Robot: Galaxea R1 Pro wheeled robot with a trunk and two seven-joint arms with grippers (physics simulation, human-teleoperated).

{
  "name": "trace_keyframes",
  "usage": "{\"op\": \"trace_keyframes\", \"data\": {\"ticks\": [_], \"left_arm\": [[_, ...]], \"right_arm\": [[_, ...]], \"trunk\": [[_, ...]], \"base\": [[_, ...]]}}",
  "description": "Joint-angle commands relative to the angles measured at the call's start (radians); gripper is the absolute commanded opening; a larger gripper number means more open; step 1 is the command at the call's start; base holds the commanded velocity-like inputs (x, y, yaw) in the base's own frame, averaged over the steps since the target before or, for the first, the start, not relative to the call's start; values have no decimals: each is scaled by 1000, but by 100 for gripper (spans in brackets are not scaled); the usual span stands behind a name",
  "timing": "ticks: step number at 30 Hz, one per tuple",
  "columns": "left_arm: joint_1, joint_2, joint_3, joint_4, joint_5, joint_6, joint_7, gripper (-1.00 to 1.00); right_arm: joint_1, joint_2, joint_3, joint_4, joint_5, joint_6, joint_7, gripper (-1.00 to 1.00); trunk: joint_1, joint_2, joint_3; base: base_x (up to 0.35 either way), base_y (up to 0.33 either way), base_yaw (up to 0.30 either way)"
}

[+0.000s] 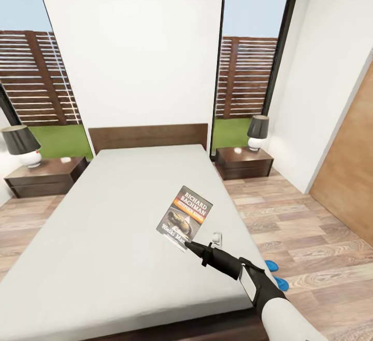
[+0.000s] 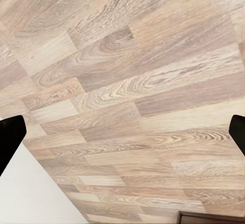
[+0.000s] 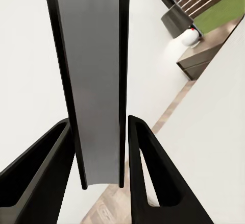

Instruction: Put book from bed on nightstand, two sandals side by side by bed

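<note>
The book (image 1: 185, 219) is a thick hardback with a dark cover, an orange band under white "Richard Bachman" lettering and a greyish picture below that. It is held by its near lower edge in the right pincer (image 1: 188, 246), whose black fingers are closed on it, and it stands tilted up off the bed (image 1: 103, 237) with its cover facing the head camera. In the right wrist view the book (image 3: 94, 81) shows edge-on as a grey strip with dark borders, running straight out from between the two black fingers (image 3: 145, 178), one on each side of it.

From the pincer, the book hangs over the right half of the bed's pale-grey mattress, nearer the foot than the dark-brown headboard (image 1: 147, 136). A small white thing (image 1: 217, 238) lies on the mattress just beside the pincer, too small to identify. On the wood-plank floor (image 1: 290, 227) just beside the bed's right edge, near the robot's right arm, lie two bright blue sandals (image 1: 275, 273), partly hidden behind that arm.

At the head of the bed stands a dark-brown nightstand on each side, one to the right (image 1: 243, 162) and one to the left (image 1: 46, 175), each carrying a lamp with a dark shade.

In the left wrist view the left pincer (image 2: 122, 132) has its fingertips (image 2: 10, 137) wide apart at the edges of the picture, with plank floor between them.
</note>
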Motion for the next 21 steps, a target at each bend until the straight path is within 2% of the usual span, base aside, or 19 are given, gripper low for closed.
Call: {"op": "trace_keyframes", "data": {"ticks": [1, 12, 21], "left_arm": [[0, -1, -7, 0, -1, -3, 5, 100], [0, -8, -6, 0, 1, -4, 5, 100], [0, -10, -5, 0, 3, -5, 5, 100]], "right_arm": [[-1, 1, -5, 0, 2, 5, 4, -100], [-1, 2, -5, 0, 1, 5, 4, -100], [-1, 1, -6, 0, -4, 6, 4, -100]], "trunk": [[1, -2, 0], [1, -2, 16], [1, -2, 20]], "base": [[0, 0, 0], [0, 0, 0], [0, 0, 0]]}}
